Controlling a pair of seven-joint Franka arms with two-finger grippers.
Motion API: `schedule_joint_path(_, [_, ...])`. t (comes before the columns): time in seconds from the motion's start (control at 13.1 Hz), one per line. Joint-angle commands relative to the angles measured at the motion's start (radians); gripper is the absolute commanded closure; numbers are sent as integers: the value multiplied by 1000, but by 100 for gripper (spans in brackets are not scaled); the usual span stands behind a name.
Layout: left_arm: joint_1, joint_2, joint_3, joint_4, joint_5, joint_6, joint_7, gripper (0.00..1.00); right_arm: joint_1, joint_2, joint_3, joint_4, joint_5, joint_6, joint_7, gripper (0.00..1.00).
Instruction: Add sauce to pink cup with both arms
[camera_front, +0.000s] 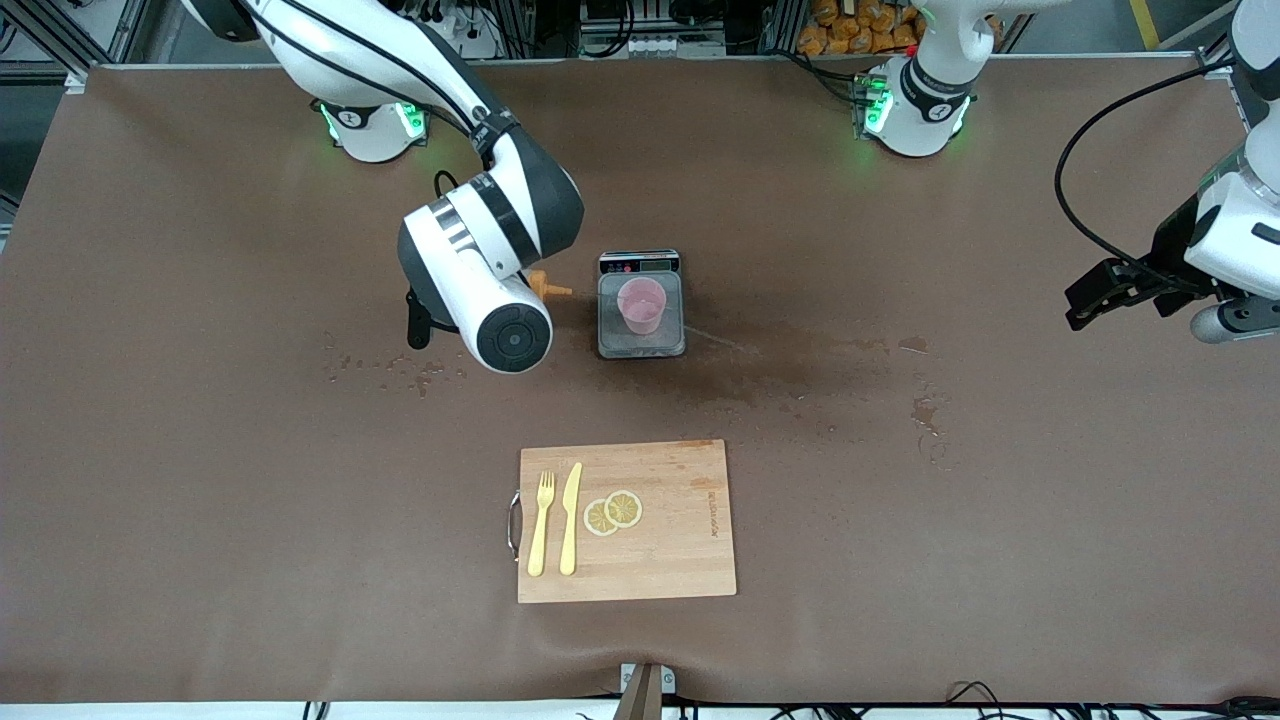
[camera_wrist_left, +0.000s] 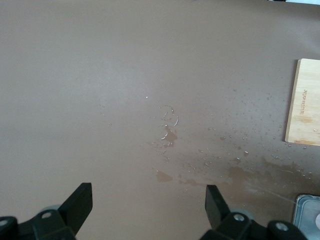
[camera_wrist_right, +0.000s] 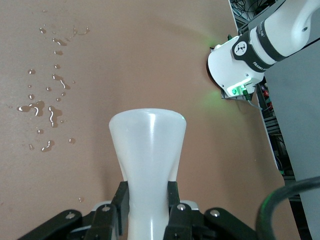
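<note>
Right tool (camera_wrist_right: 146, 212) clamped on the bottle (camera_wrist_right: 147, 165), squeezing its waist, bottle tipped sideways over the worktop (camera_front: 200, 250). Orange nozzle (camera_front: 545, 287) aimed at three o'clock toward the cup (camera_front: 640, 305), just short of its rim; long axis running nine-to-three. Cup upright on the scale (camera_front: 641, 345), mid-worktop. Probably needs a small shift toward nine o'clock before more squeezing. Left tool (camera_wrist_left: 148, 212) spread wide, empty, waiting over the left arm's end, well apart.
</note>
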Motion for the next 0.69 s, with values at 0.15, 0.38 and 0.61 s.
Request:
schedule_joint_path(0.15, [6, -23, 3, -11, -23, -36, 21, 0, 16, 24, -5, 24, -25, -19, 7, 75])
schedule_joint_path(0.38, [6, -22, 3, -16, -23, -40, 11, 0, -27, 17, -2, 22, -8, 24, -105, 72])
schedule_joint_path(0.61, [4, -20, 3, -16, -23, -40, 10, 0, -154, -26, -2, 22, 116, 12, -318, 72])
